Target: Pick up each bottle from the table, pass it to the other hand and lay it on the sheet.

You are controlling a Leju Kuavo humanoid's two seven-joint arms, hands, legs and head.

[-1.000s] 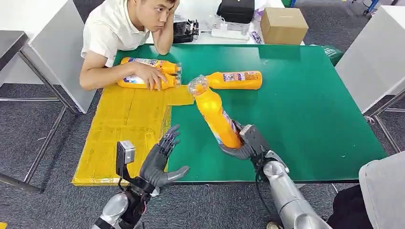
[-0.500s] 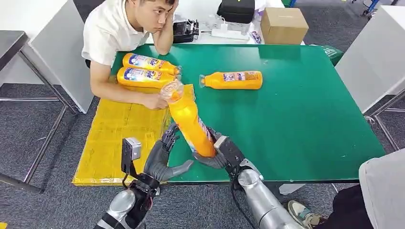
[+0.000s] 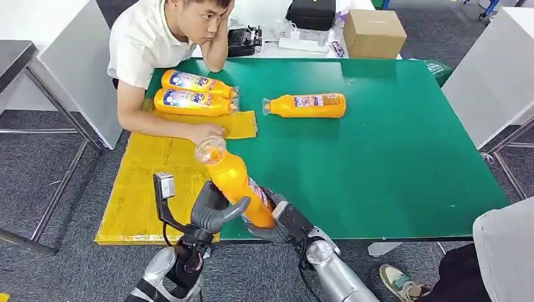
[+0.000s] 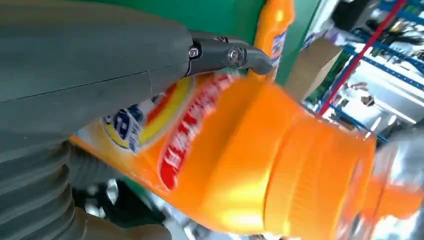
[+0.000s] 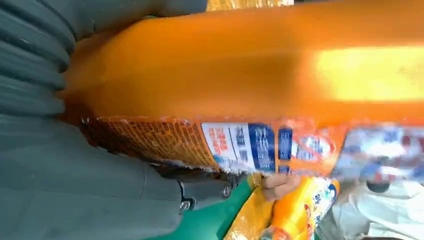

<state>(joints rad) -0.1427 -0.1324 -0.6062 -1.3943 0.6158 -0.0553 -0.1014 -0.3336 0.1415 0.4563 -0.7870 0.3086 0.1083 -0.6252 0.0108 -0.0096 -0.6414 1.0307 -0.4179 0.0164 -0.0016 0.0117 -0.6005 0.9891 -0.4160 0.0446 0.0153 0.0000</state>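
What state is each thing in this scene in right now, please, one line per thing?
Held bottle: tilted, off the table, base in the right hand, left hand wrapped around its middle.
Two bottles on the yellow sheet: lying on their sides, side by side.
Bottle on the green table: lying on its side, untouched.
Yellow sheet: flat, a person's forearm resting on it.
Cardboard box: closed.

orange bottle (image 3: 236,184) with clear cap, tilted, cap end pointing up and away over the yellow sheet, base gripped between both robot hands. second orange bottle (image 3: 306,106) lying on its side on bare green table. two more orange bottles (image 3: 192,91) lying side by side, touching, on the yellow sheet (image 3: 151,182) far end.
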